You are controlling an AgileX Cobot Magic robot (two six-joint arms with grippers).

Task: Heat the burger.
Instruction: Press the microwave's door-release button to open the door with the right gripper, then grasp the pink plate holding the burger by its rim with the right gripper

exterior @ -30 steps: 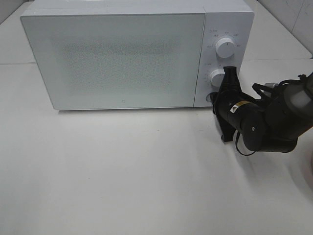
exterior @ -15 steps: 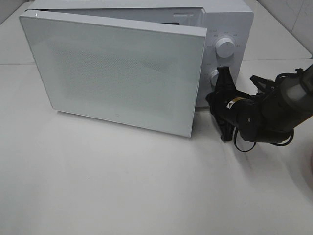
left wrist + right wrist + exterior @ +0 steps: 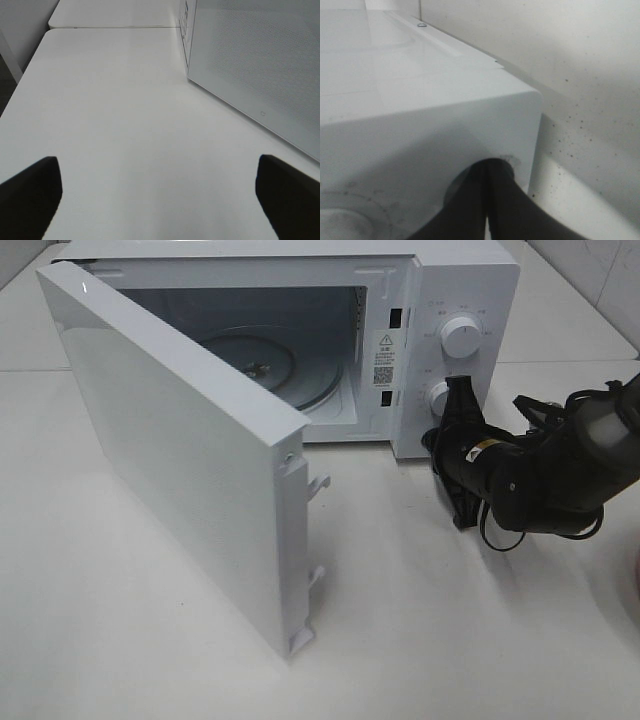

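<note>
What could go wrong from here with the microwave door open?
The microwave door juts across the table close to the open left gripper; an arm bringing food could knock it. The shut right gripper sits at the control panel beside the lower knob; pulling away might turn it.

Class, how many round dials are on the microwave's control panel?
2. The upper dial shows fully; the lower dial sits directly beneath, partly behind the right claw, which may hide more.

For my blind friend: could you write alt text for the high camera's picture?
A white microwave stands with its door wide open, showing the glass turntable. A black robot arm's shut fingers sit beside its lower knob.
</note>
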